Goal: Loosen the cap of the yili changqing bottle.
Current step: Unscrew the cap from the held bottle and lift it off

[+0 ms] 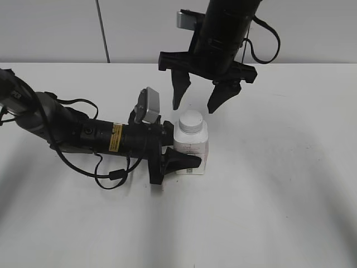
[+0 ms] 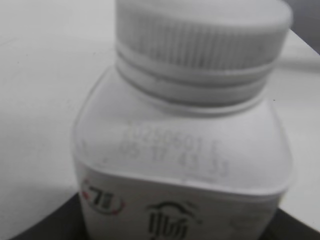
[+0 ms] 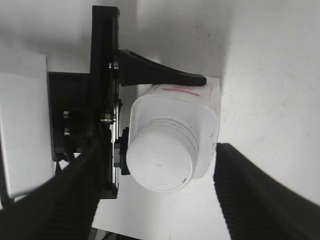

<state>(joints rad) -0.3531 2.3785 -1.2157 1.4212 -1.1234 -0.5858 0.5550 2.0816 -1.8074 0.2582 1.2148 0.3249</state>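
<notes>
The yili changqing bottle stands upright on the white table, white with a pink and dark label. Its white ribbed cap is on the neck. My left gripper reaches in from the left, lying low, and is shut on the bottle's body; both its fingers show. My right gripper hangs open just above and behind the cap, touching nothing. The left wrist view shows the bottle and cap close up. In the right wrist view the cap lies between my open right fingers, above the bottle.
The white table extends all round the bottle. The left arm's body and cables lie across the table's left side. A grey wall stands behind the table.
</notes>
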